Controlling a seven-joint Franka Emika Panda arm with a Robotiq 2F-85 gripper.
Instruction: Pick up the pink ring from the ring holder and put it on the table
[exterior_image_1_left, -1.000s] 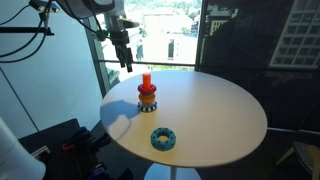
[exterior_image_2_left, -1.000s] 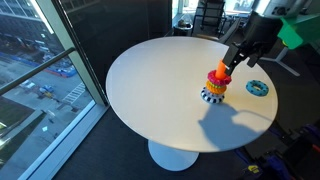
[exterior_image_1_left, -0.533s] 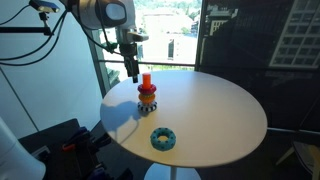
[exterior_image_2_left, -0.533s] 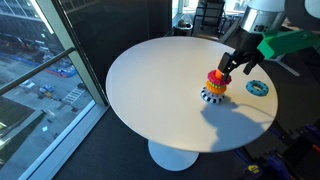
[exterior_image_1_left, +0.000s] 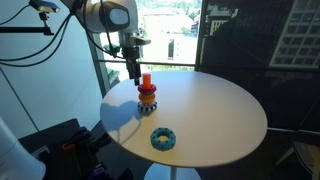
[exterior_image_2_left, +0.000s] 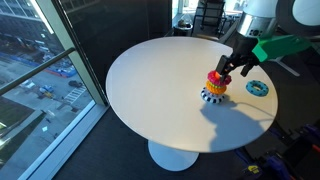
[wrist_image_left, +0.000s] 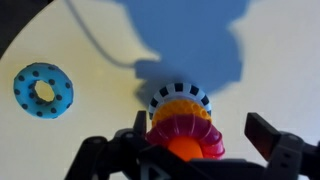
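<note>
The small reddish-pink plastic donut ring (wrist_image_left: 186, 131) sits on the ring holder (exterior_image_1_left: 147, 97), an upright orange-red peg on a black-and-white striped round base with orange and yellow rings stacked beneath it. The holder stands on the large round cream-beige table (exterior_image_1_left: 222, 118), toward the edge on the robot's side. The pink ring is the topmost ring, with a long length of the peg standing up through its hole. The black Robotiq gripper (exterior_image_1_left: 134, 74) hangs close above and slightly to one side of the peg in both exterior views, pointing down at the stack. In the wrist view its jaws are spread wide and empty. The dark fingers (wrist_image_left: 268, 138) stand apart on either side of the stack, and the pink ring lies between and just below them, a little toward the left finger. The ring lies flat with its axis running straight up the peg. By my judgement the coming move turns on a short vertical drop, so that the pads meet the ring's outer rim on opposite sides without catching the orange ring under it. The lift must then go straight up along the peg, or the holder may tip. A larger teal-blue donut ring (wrist_image_left: 43, 90) lies flat on the table well apart from the holder, with plenty of bare table around it for setting the pink ring down.
</note>
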